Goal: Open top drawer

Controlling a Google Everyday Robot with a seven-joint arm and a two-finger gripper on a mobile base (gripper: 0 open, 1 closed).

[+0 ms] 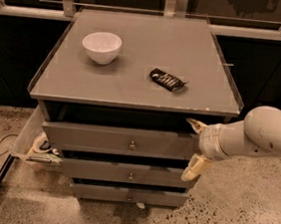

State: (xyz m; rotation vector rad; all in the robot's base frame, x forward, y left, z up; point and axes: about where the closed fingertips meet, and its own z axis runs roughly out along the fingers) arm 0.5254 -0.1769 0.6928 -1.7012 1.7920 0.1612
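Our tool, fingers spread apart, sits at three o'clock of the top drawer, beside its front's right end. We should slide toward nine o'clock, centre on the knob, close, then pull straight outward.

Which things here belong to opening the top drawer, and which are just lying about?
For the job:
top drawer
its knob
gripper, open, at the drawer front's right end

Lying about:
white bowl and dark snack packet, both on the cabinet top
two lower drawers
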